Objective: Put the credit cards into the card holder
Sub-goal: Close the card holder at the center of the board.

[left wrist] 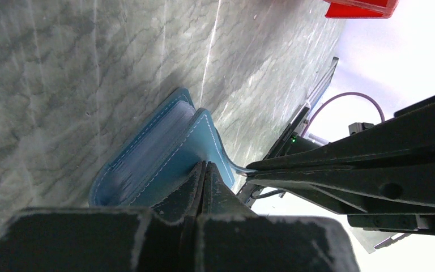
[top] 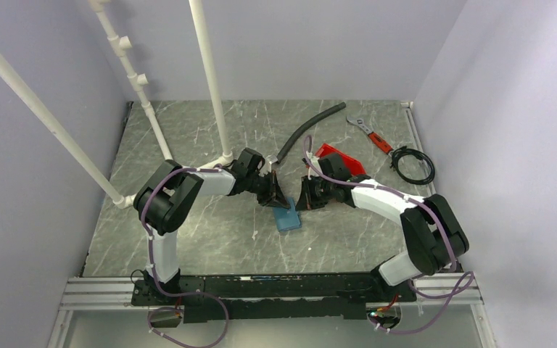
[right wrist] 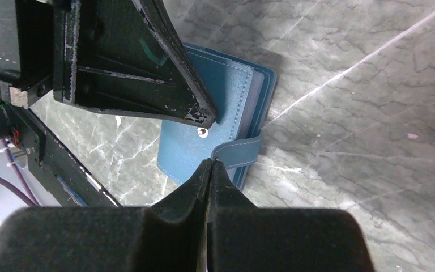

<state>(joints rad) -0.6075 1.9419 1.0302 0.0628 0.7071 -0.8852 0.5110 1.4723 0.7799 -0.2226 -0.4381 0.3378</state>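
The blue card holder (top: 288,217) lies closed on the marble table, between the two arms. My left gripper (left wrist: 204,165) is shut, and its tips rest on the holder's cover (left wrist: 158,153). In the right wrist view the left fingers (right wrist: 195,110) press down beside the snap button (right wrist: 203,132). My right gripper (right wrist: 209,162) is shut on the end of the holder's closing strap (right wrist: 238,152), which curves up from the holder's edge. The strap (left wrist: 233,165) also shows in the left wrist view, running into the right fingers (left wrist: 317,167). No credit cards are in view.
A red bin (top: 339,158) stands just behind the right arm, and its corner (left wrist: 362,7) shows in the left wrist view. A black hose (top: 308,129), a wrench (top: 368,132) and a coiled black cable (top: 413,165) lie at the back right. White pipes (top: 210,80) rise at the back left.
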